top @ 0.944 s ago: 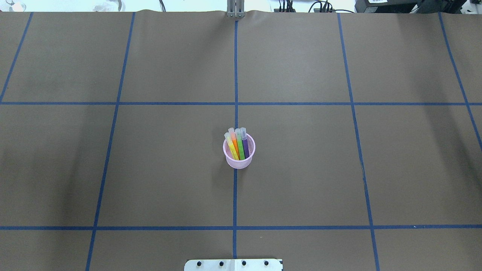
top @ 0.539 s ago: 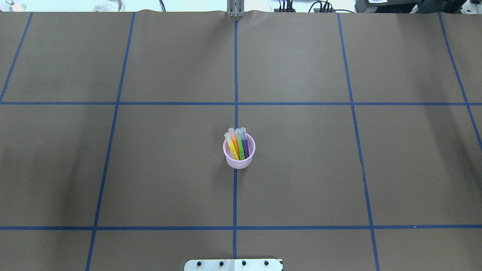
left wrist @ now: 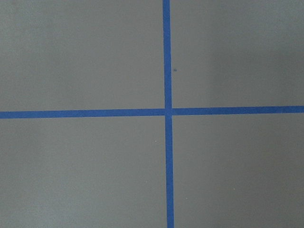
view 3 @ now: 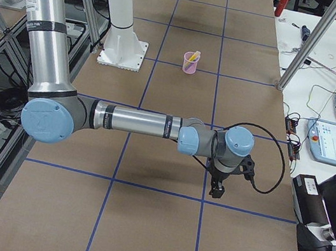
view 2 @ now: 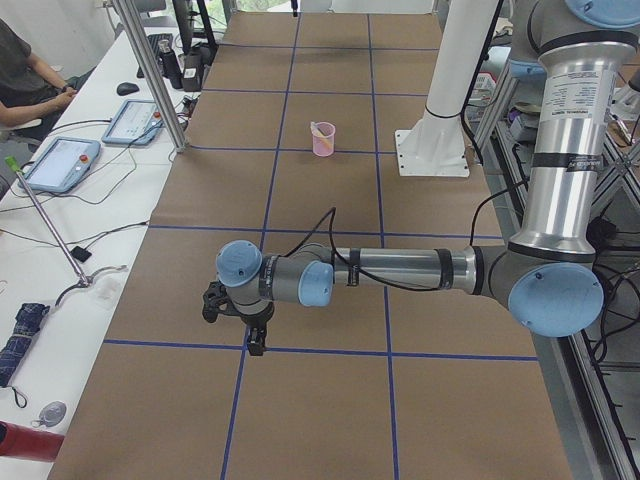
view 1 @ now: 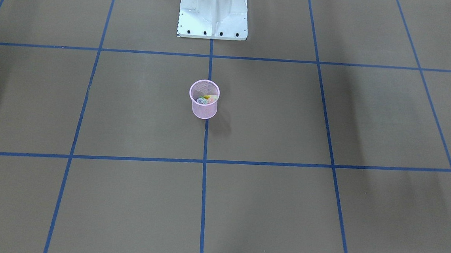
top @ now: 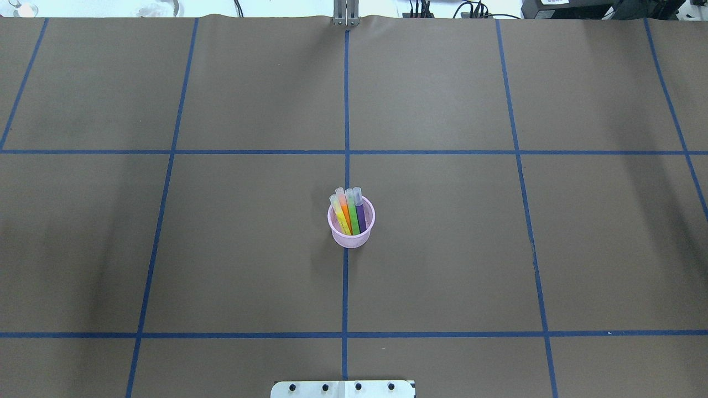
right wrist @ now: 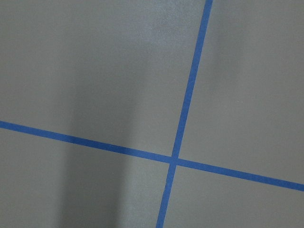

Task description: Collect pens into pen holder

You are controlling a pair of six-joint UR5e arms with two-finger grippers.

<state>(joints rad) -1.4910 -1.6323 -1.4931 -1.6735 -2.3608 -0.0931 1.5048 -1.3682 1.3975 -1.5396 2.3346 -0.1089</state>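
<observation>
The pink mesh pen holder (top: 350, 236) stands upright at the table's centre, on the middle blue tape line. Several pens (top: 352, 214) lean inside it: yellow, orange, green and purple, caps poking over the far rim. From the front, the pen holder (view 1: 204, 109) shows only the pens' (view 1: 203, 99) cap ends. My left gripper (view 2: 255, 338) hangs low over the table at its left end, far from the pen holder (view 2: 323, 140). My right gripper (view 3: 217, 186) hangs low at the right end. I cannot tell whether either is open or shut. Both wrist views show only bare paper and tape.
The robot's white base (view 1: 213, 10) stands behind the holder. Brown paper with a blue tape grid covers the table. A side bench holds teach pendants (view 2: 60, 162), with a seated person (view 2: 25, 75) beside it. A metal post (view 3: 306, 49) rises at the middle of the long side opposite the base.
</observation>
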